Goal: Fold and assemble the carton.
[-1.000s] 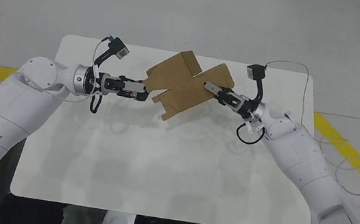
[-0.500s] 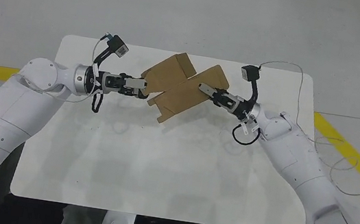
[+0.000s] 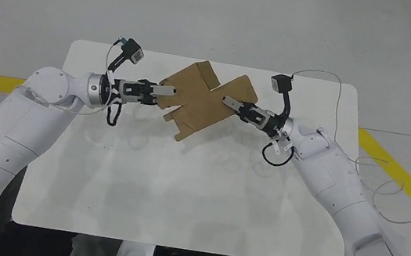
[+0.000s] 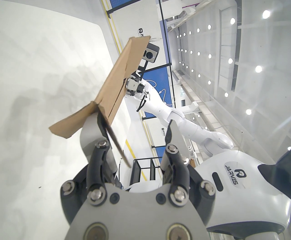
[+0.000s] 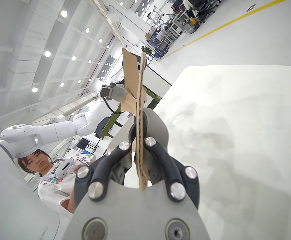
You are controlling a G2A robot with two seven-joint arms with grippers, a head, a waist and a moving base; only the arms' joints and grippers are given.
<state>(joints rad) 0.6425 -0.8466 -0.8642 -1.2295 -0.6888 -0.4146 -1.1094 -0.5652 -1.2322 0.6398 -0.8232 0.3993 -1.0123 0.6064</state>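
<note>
Your right jaws pinch one edge of the carton [image 3: 201, 100] above the tabletop [image 3: 180, 196]. Your left jaws stand spread around a flap; close them squarely before folding.

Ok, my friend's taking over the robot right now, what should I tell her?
Left gripper: open around a flap of the carton, not clamped.
Right gripper: shut on the carton's opposite edge.
Carton: held up off the table between both arms, not box-shaped yet.
Done: carton lifted.
Left: probably all the folding and assembling.
</note>
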